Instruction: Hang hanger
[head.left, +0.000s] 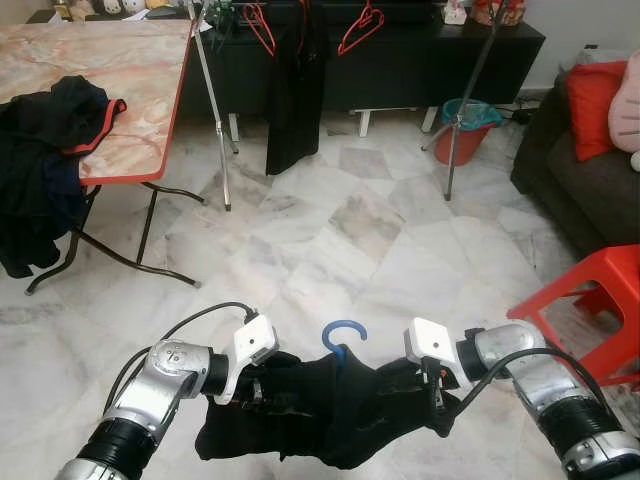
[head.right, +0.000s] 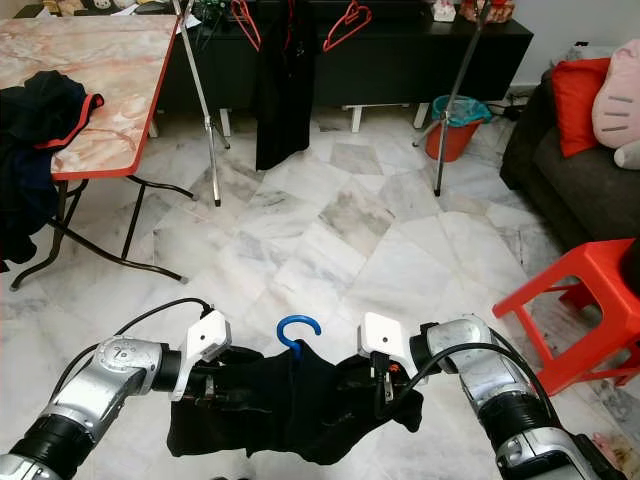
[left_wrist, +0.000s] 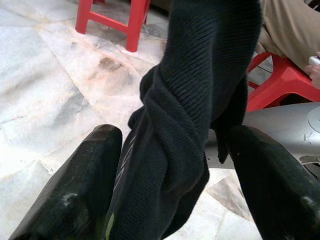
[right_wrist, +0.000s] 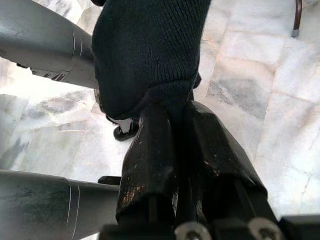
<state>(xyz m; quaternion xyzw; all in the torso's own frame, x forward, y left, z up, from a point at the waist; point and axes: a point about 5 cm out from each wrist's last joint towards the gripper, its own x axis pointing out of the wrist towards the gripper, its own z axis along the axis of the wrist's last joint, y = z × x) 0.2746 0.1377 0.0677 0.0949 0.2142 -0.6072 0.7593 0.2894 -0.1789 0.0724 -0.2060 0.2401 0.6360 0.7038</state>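
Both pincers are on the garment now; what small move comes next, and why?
Probably walk forward toward the clothes rack. The black garment on its blue hanger hangs between left pincer and right pincer, and the rack stands far across the floor.

The black garment (head.left: 320, 410) hides all of the blue hanger (head.left: 342, 334) except its hook.
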